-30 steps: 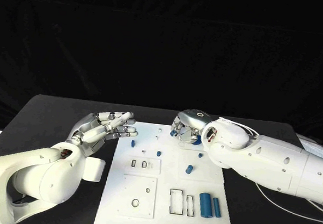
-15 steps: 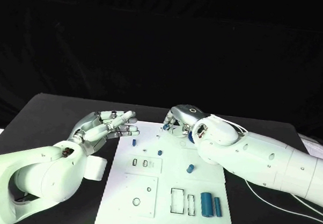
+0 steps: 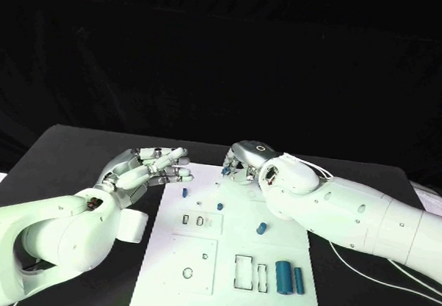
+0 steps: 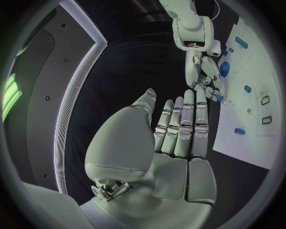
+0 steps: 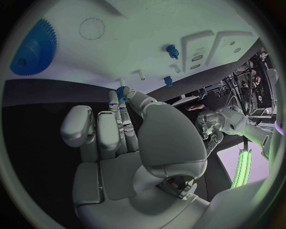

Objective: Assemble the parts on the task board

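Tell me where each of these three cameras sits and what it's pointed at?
Head view: on the robot's head, looking down at the task board; both arms enter.
Left wrist view: behind the left hand, facing the board's edge.
Right wrist view: behind the right hand, facing the board and a blue gear.
Both wrist views share the board.

One white task board (image 3: 192, 283), two blue cylinders (image 3: 287, 278) lying side by side, and one blue gear (image 5: 33, 47).

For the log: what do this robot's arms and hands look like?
Both arms are glossy white shells with small dark screw holes. A thin white cable trails beside the right arm. The left hand and right hand are silver, with segmented fingers and dark joint gaps.
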`<state>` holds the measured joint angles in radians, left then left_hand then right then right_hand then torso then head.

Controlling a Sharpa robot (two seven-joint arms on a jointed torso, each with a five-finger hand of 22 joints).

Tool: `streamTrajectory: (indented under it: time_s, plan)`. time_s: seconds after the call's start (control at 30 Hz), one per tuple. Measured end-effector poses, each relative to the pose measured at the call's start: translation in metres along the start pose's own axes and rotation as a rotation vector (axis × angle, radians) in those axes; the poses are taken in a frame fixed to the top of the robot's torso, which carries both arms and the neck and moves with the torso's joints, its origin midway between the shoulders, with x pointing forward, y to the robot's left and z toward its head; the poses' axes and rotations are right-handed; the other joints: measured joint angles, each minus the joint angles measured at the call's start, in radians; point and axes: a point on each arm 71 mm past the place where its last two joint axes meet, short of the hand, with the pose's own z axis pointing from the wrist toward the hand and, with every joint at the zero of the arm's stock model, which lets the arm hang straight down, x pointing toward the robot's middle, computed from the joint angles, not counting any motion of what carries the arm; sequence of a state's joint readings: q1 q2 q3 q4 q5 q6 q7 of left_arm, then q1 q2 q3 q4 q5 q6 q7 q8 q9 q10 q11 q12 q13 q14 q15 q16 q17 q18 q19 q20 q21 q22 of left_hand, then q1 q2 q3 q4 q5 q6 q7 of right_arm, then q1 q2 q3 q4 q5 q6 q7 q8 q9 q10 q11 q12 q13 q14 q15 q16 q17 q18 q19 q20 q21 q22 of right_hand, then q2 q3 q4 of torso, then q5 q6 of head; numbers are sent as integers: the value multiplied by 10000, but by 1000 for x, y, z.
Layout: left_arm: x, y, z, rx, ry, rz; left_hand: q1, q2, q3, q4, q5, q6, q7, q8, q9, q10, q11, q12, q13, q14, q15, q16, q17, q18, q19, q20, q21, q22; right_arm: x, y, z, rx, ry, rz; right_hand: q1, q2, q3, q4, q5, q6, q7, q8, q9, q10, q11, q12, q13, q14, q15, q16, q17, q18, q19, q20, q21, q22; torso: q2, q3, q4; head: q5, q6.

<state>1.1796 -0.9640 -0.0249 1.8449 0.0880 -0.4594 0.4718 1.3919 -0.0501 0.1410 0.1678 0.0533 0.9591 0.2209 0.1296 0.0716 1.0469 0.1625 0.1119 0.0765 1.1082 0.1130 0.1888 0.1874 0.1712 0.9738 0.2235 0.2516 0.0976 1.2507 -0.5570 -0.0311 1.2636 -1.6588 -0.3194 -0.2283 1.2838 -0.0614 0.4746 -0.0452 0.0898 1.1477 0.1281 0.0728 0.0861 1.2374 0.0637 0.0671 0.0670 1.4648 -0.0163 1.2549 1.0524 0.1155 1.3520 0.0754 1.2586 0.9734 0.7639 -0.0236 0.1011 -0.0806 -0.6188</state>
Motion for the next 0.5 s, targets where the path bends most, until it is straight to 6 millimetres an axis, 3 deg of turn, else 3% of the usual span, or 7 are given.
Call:
streamTrajectory:
  time_s: [0.5]
  plan:
    - [0,-3,1,44,18,19,0,0,-1,-56,0,0,0,0,0,0,0,0,0,0,0,-42,13,0,0,0,0,-11,5,8,7,56,346,-39,-47,-48,-11,12,-16,-23,21,-18,67,0,1,0,-1,0,0,0,-10,1,-1,0,0,-2,13,-5,-1,51,-59]
